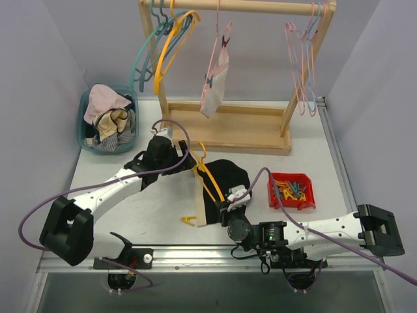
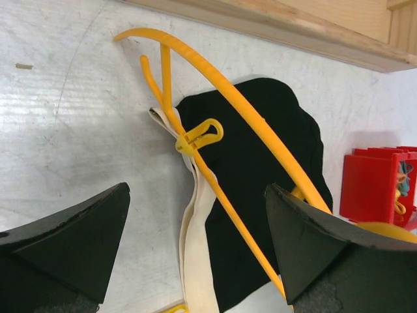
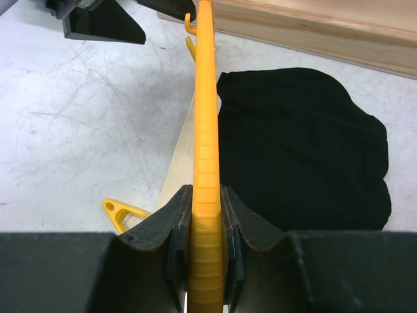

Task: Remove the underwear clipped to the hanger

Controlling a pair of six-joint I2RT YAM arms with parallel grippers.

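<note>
Along the far edge, the wooden rack (image 1: 228,130) carries the pale briefs (image 1: 215,88) on a pink hanger. At bench centre the black briefs (image 2: 260,195) lie flat under the yellow hanger (image 3: 205,130). The right gripper (image 3: 205,195) is clamped on the hanger's arm, apparently to steady it. The left gripper (image 2: 195,192) hovers with fingers apart over the remaining yellow clip (image 2: 199,135). A red bin (image 1: 291,203) flanks the briefs on the right, and a loose clip (image 1: 188,220) lies toward the near edge.

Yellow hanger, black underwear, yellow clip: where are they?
yellow hanger (image 3: 205,163), right wrist view, its arm.
black underwear (image 2: 251,189), left wrist view, middle of cloth.
yellow clip (image 2: 199,137), left wrist view, its loop.
</note>
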